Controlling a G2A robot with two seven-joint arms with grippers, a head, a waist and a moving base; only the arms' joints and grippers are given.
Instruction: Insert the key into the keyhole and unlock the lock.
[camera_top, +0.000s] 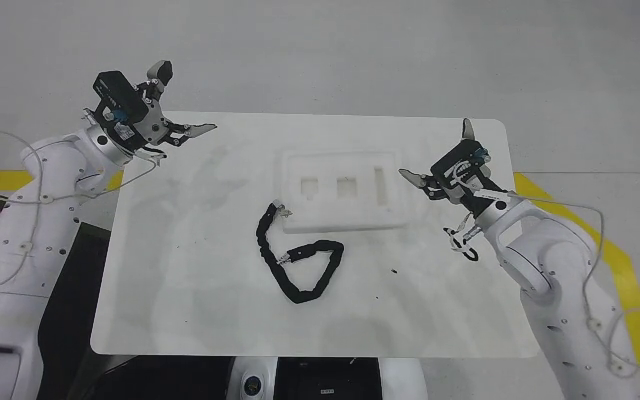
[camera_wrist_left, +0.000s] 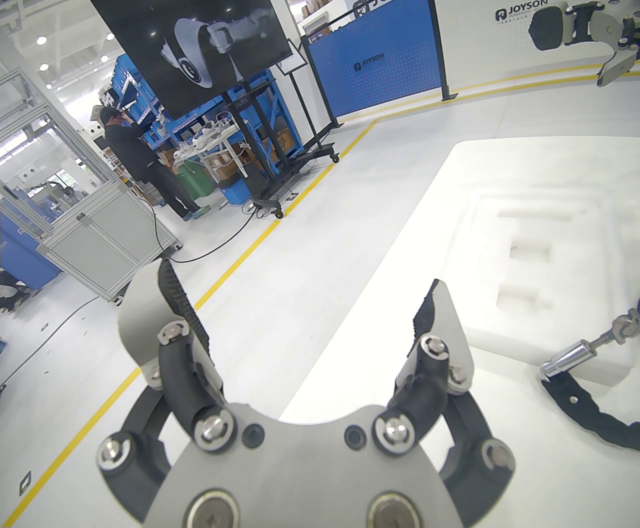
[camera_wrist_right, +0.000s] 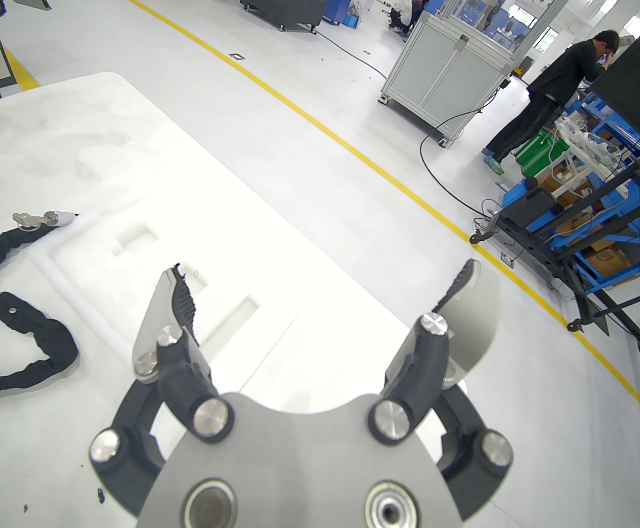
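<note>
A black sleeved chain lock (camera_top: 268, 242) lies curled at mid-table, just in front of the foam tray. Its silver cylinder end (camera_wrist_left: 569, 361) rests against the tray's corner, and a key (camera_wrist_left: 620, 327) appears to stick out of that end; the cylinder (camera_wrist_right: 61, 218) and key (camera_wrist_right: 26, 220) also lie beside the tray in the right wrist view. A second metal end (camera_top: 297, 256) lies inside the chain's loop. My left gripper (camera_top: 186, 100) (camera_wrist_left: 300, 280) hovers open over the table's far-left corner. At the right edge my right gripper (camera_top: 436, 151) (camera_wrist_right: 320, 270) is open, holding nothing.
A white foam tray (camera_top: 340, 163) with three recesses sits at the table's centre back. Small dark specks (camera_top: 397, 270) dot the table right of the chain. Bare tabletop lies to the chain's left and front. The other arm's gripper (camera_wrist_left: 607, 45) shows far off.
</note>
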